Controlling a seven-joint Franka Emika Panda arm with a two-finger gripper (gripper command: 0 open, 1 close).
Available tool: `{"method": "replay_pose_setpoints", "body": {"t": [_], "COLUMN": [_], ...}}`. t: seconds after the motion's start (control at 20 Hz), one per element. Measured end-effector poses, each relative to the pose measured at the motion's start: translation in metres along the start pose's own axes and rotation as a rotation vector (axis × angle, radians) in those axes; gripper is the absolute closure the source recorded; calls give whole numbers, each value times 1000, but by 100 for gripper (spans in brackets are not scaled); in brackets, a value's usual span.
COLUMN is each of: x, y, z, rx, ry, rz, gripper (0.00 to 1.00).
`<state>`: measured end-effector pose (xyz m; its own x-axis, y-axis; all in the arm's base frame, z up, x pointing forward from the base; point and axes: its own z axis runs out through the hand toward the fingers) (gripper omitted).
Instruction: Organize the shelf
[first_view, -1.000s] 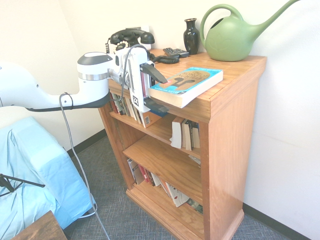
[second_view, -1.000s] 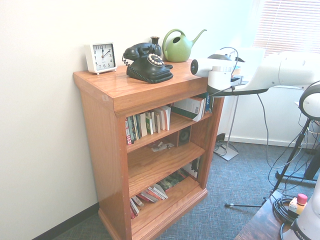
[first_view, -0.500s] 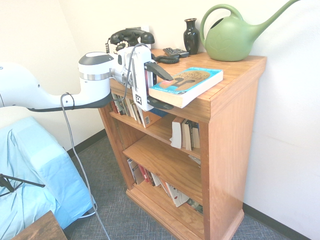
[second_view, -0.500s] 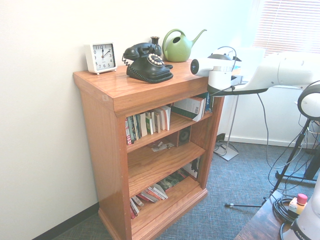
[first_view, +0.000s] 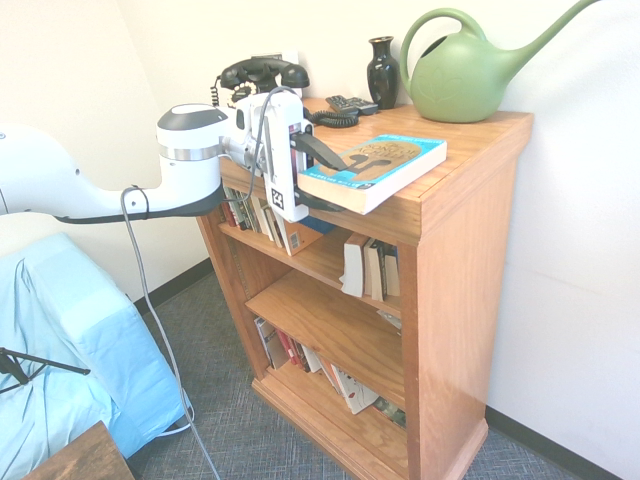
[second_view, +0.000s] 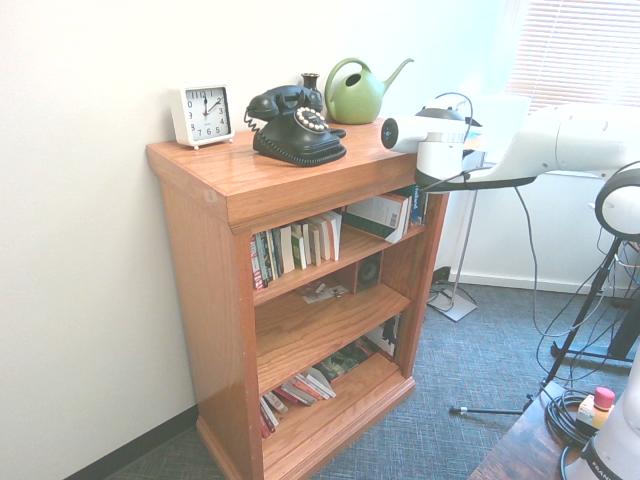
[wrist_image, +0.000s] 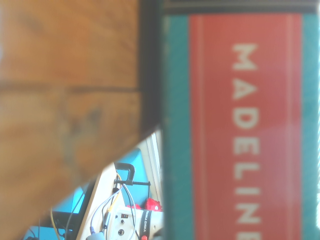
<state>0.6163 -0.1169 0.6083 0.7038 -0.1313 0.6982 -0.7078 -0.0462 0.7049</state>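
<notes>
First exterior view: the waist-high orange-brown oak bookcase with three open tiers (first_view: 455, 290) stands upright on the dark patterned carpet (first_view: 240, 400), close to the pale wall (first_view: 580, 260). A thick paperback with a blue-and-tan cover (first_view: 385, 160) lies flat on its top, one end projecting past the front edge. The jaws (first_view: 340, 188) of the white arm (first_view: 190, 150) are at that end, one above the book and the other below; whether they are clenched on it or merely around it cannot be told. The wrist view shows, close up, a spine with a red panel, teal borders and pale lettering reading MADELINE. Also on the top are a green watering can with a long spout (first_view: 465, 80), a glossy black vase (first_view: 382, 75), a black rotary telephone (second_view: 300, 135) and a square white clock (second_view: 203, 115), the last upright near the end opposite the paperback. The upper tier holds a row of mostly upright books (second_view: 297, 248), with a large white-and-green book (second_view: 378, 215) tilted farther along. Small items, not identifiable, lie on the middle tier. The bottom tier holds leaning books (second_view: 300, 388).
</notes>
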Motion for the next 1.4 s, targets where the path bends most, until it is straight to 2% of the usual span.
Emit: {"method": "replay_pose_setpoints", "body": {"t": [0.95, 1.1, 1.25, 1.4], "x": [-6, -11, -12, -23], "y": [7, 27, 65, 104], "z": [0, -2, -11, -16], "rx": [12, 31, 70, 130], "ry": [-11, -31, -54, -118], "rz": [14, 31, 78, 138], "gripper": [100, 100, 100, 100]}}
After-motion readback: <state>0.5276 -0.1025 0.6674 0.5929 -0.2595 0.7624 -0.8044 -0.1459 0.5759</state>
